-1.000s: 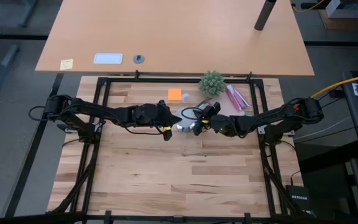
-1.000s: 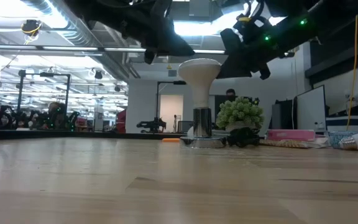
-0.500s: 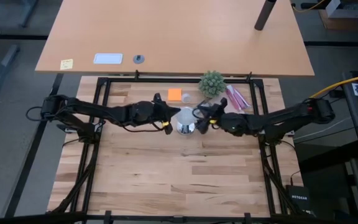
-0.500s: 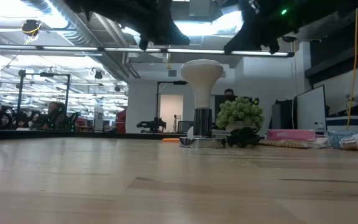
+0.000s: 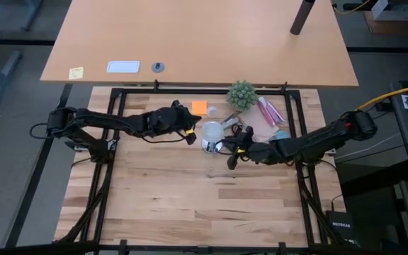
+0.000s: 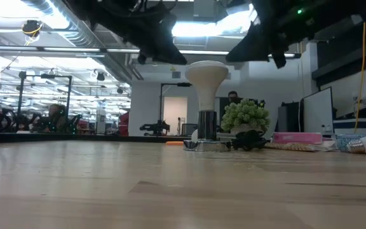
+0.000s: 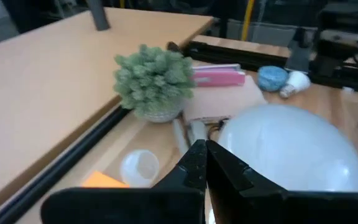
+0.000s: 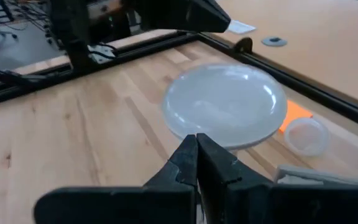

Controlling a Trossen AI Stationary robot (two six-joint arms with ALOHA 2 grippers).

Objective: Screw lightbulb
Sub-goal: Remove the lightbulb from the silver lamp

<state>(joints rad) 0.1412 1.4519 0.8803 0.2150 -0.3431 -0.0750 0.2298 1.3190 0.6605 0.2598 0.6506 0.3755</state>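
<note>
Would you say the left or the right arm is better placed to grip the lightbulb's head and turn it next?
Neither clearly: the left gripper sits shut right beside the lightbulb standing in its base, and the right gripper, also shut, is about as near, toward the table's near side.

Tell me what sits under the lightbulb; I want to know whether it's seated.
The lightbulb stands upright, neck down in a dark socket on a shiny silver base. The threads are hidden inside the socket, so how far it is screwed in cannot be seen.

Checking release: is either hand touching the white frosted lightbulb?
Apart. Low view shows clear gaps between white frosted lightbulb, left hand and right hand.
</note>
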